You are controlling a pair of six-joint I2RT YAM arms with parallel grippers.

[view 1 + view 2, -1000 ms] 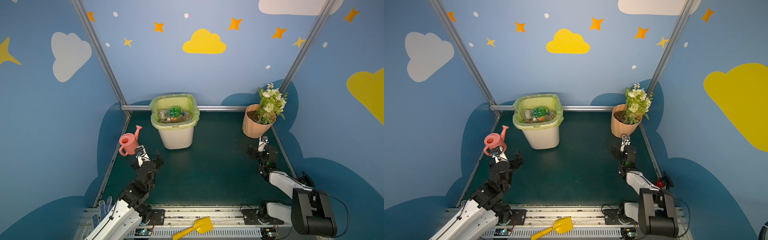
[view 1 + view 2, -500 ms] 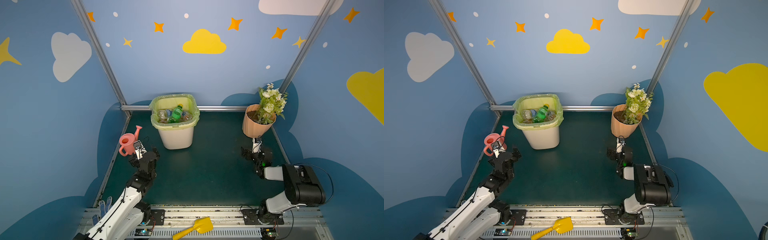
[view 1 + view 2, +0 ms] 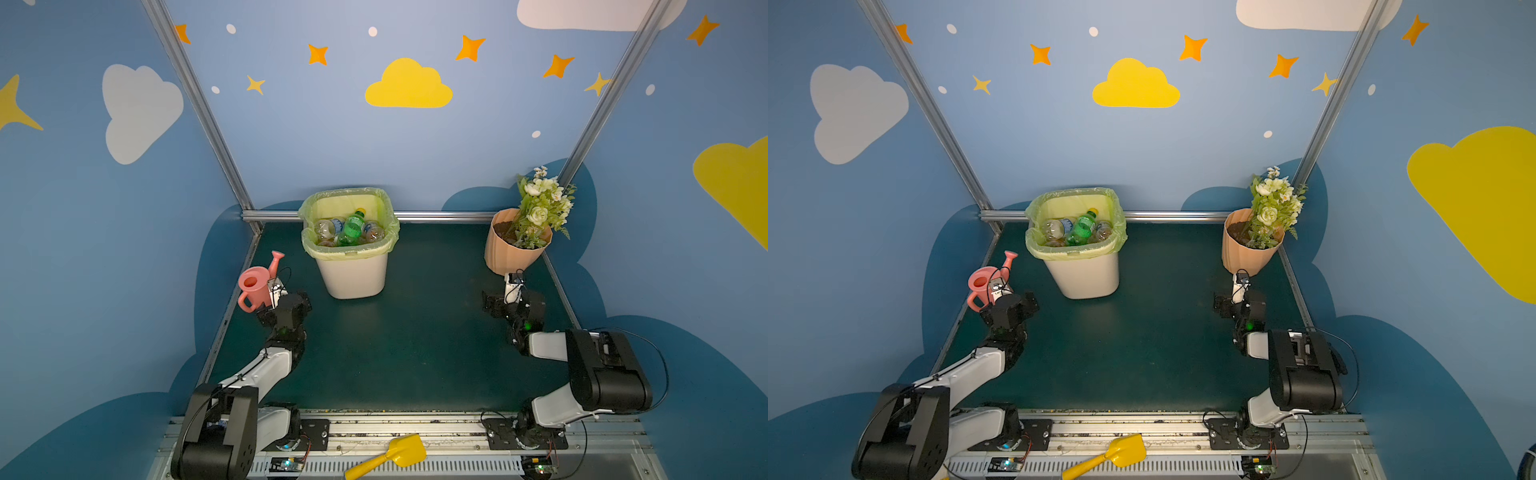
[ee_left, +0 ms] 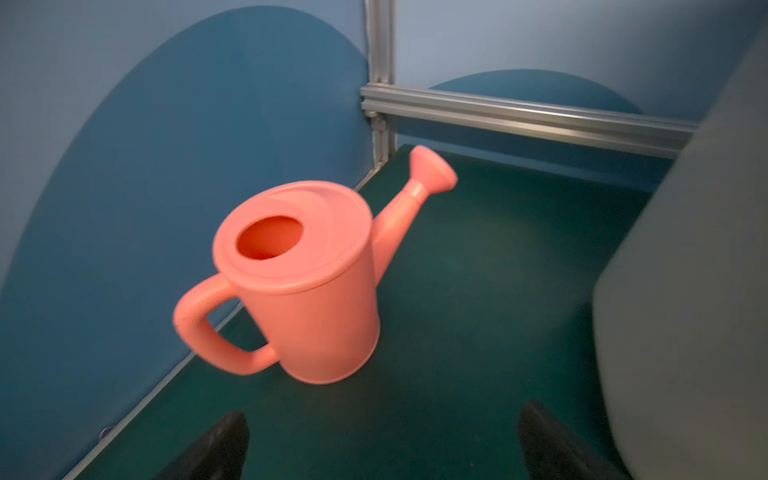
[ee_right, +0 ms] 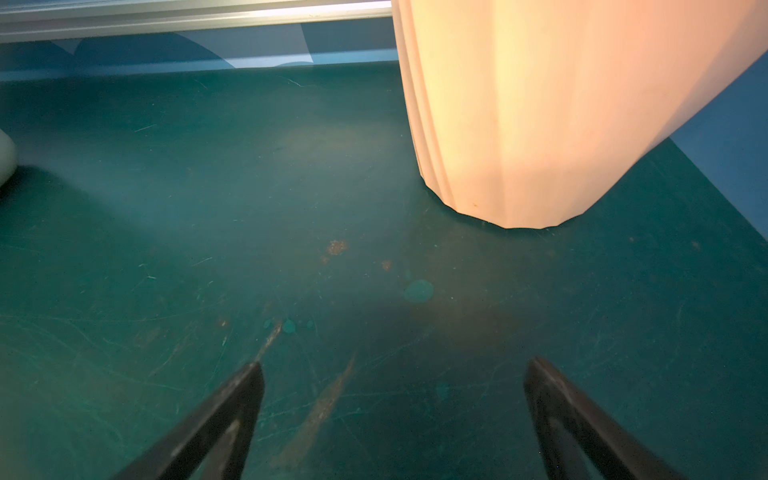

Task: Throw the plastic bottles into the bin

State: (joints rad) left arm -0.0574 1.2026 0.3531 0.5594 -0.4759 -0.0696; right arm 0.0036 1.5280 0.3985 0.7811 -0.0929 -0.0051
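Already heaped together, the plastic bottles (image 3: 353, 230), one green among several clear ones, lie inside the bin (image 3: 353, 276), a white wastebasket with a yellow-green liner that stands at the far centre of the dark green table (image 3: 415, 345) in both top views. The left gripper (image 4: 384, 415) hangs low near the table's left edge, its black fingers spread wide with nothing between them, facing a pink watering can (image 4: 307, 282) that stands upright just beyond it by the left wall. The right gripper (image 5: 395, 368), fingers likewise parted and empty, sits near the right edge, pointed at the foot of a ribbed peach flowerpot (image 5: 540, 104) with white flowers in the far right corner. The right gripper is well apart from the bin, the left one close beside it. A yellow scoop (image 3: 395, 455) lies on the metal rail at the near side, between the two arm bases.
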